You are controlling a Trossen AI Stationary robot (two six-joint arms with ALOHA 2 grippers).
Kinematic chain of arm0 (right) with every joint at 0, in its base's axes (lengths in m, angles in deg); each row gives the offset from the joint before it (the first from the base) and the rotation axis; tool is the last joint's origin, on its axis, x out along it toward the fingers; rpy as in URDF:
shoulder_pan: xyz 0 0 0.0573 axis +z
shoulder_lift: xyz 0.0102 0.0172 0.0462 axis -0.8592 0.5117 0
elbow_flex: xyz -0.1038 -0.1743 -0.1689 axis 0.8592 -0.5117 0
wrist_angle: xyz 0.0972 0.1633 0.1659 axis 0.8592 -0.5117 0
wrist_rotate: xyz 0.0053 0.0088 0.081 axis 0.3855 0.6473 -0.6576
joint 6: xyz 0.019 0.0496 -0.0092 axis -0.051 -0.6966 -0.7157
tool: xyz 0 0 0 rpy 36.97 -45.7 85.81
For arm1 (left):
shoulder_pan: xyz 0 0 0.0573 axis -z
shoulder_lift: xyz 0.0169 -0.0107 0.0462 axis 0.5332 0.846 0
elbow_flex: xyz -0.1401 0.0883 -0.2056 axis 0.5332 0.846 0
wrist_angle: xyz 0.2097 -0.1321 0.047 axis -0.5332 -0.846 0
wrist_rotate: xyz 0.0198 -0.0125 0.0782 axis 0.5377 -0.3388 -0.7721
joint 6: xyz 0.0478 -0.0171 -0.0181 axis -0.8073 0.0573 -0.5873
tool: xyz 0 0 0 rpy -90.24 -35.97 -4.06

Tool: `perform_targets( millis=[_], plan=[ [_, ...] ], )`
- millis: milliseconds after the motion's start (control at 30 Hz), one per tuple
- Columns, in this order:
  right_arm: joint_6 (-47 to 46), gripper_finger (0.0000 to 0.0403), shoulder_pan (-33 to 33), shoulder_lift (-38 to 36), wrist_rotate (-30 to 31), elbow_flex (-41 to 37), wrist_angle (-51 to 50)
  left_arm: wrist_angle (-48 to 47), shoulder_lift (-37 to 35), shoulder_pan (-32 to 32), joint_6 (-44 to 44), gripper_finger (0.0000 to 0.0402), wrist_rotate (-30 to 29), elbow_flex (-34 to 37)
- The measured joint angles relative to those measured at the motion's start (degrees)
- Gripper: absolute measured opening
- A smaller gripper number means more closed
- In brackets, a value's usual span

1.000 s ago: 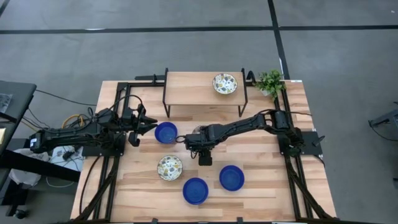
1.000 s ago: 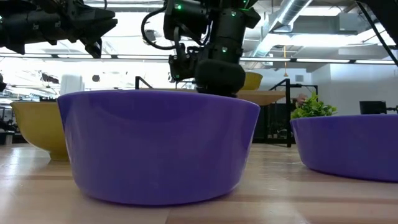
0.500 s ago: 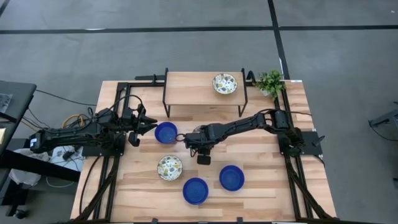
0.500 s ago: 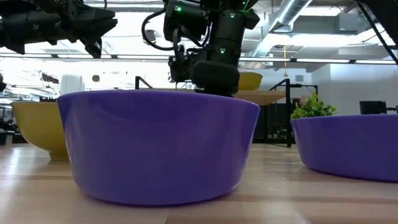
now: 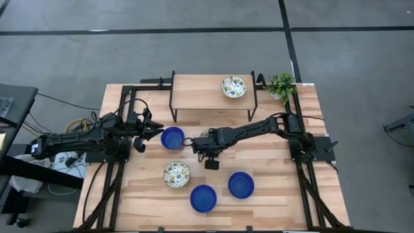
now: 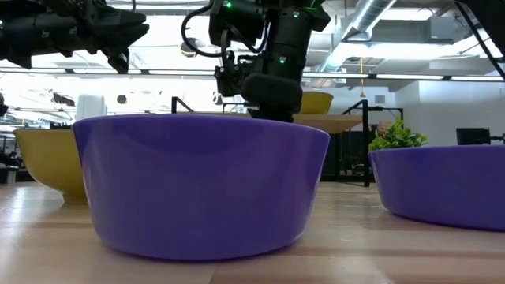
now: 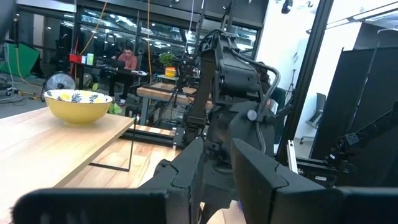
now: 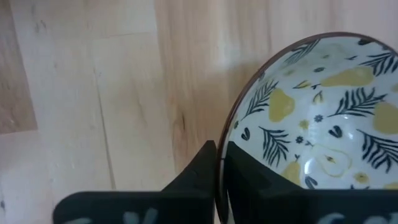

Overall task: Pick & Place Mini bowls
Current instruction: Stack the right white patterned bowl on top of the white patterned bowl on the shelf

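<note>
1. You have six mini bowls: three blue and three patterned white ones.
2. Blue: one bowl [image 5: 172,138] sits just forward of the rack's [image 5: 194,84] left legs. The other two [image 5: 203,198] [image 5: 240,185] sit side by side, well forward of the rack near the table's [image 5: 272,194] front edge.
3. Patterned: one bowl [image 5: 234,87] stands on top of the rack, toward its right end. A second [image 5: 176,174] rests on the table forward of the rack, between the first blue bowl and the front pair.
4. The third patterned one, the held bowl [image 8: 323,124], is forward of the rack's middle. It is almost wholly hidden under the right arm from above, so your wrist camera is the view that shows it.
5. Your right gripper [image 8: 219,149] is pinching that bowl's rim, one finger inside and one outside.
6. Your left gripper [image 5: 155,131] hovers just beside the first blue bowl, on the side away from the held bowl. Its fingers are a little spread and hold nothing.
7. A small green plant [image 5: 281,85] stands just past the rack's right end.
8. From table height, the nearest blue bowl fills the foreground and blocks most of the table behind it.
9. A person sits at a desk in the room far beyond the rack.
</note>
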Motion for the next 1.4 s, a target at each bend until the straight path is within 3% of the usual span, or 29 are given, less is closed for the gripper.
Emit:
perform_targets(
  millis=[400, 700, 1000, 1200, 1400],
  plan=[
    [-0.3, 0.0002, 0.8, 0.4, 1.4, 3.1, -3.3, 0.0, 0.0, 0.0, 0.0, 0.0082, 0.0, 0.0],
    [5.1, 0.0001, 2.2, 0.4, 0.2, 20.2, -18.8, 0.0, 0.0, 0.0, 0.0, 0.0082, 0.0, 0.0],
    [15.7, 0.0001, 2.8, 0.0, -14.6, 39.1, -36.9, 0.0, 0.0, 0.0, 0.0, 0.0082, 0.0, 0.0],
    [18.0, 0.0000, 2.8, -5.1, -28.3, 37.6, -37.2, 0.0, 0.5, 0.0, 0.0, 0.0082, 0.0, 0.0],
    [18.0, 0.0000, 2.9, -8.4, -31.2, 37.6, -32.9, 0.0, 1.5, 0.0, 0.0, 0.0082, 0.0, 0.0]
  ],
)
